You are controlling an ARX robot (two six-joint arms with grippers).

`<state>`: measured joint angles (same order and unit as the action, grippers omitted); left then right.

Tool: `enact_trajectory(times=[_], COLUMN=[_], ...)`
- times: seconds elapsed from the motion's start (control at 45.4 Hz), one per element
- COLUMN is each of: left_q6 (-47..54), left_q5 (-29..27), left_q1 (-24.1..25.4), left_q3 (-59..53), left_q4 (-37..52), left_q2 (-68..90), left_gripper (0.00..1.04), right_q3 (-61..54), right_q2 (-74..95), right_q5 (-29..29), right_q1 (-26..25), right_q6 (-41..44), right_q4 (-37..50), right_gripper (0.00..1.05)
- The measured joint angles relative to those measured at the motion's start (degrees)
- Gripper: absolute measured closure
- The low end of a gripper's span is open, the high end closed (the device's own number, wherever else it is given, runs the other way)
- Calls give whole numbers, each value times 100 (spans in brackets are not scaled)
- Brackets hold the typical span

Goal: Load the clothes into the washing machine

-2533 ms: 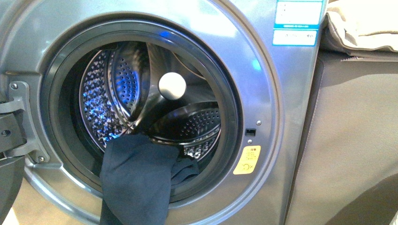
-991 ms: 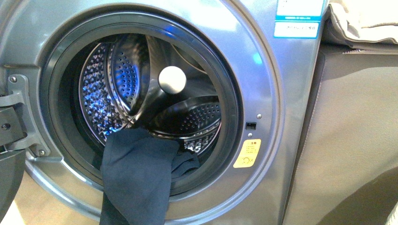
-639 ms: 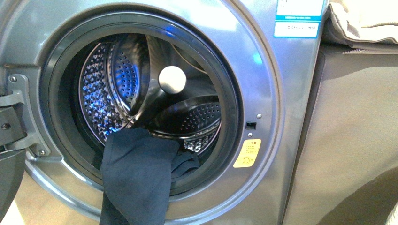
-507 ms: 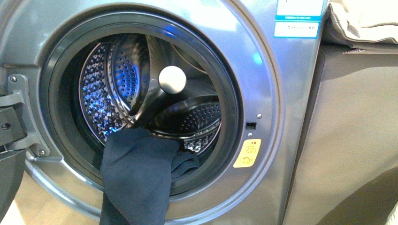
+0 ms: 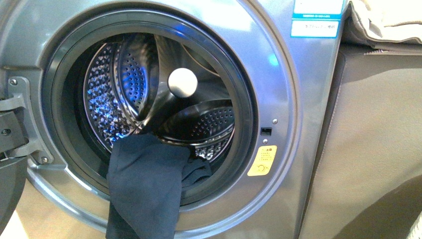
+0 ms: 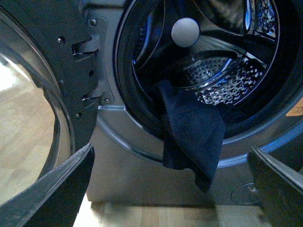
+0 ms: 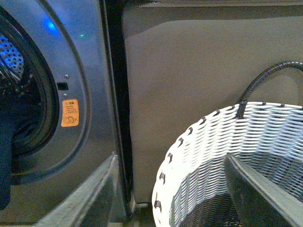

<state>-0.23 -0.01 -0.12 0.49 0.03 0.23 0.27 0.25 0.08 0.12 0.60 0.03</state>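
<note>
Partly done: your garment (image 5: 144,189) hangs half out of the washer (image 5: 278,99).

Its far end lies in the drum; the near end droops over the gasket. Push it in. Both grippers, left (image 6: 175,189) and right (image 7: 170,198), are spread, holding nothing; the basket (image 7: 199,161) interior is mostly hidden.

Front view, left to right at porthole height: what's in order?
Door hinge → drum → white ball → yellow sticker → grey-brown box
</note>
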Motion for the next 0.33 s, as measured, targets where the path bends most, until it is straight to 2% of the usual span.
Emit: enact_trajectory(times=[0.176, 0.33], left_q6=[0, 0], left_q5=[0, 0], left_q1=[0, 0], left_q3=[0, 0], left_q4=[0, 0], left_q2=[0, 0], left_gripper=[6, 6], right_q3=[0, 0], right_q2=[0, 0], right_q5=[0, 0], right_q1=[0, 0], right_q6=[-2, -4], right_q4=[0, 0], right_gripper=[6, 7])
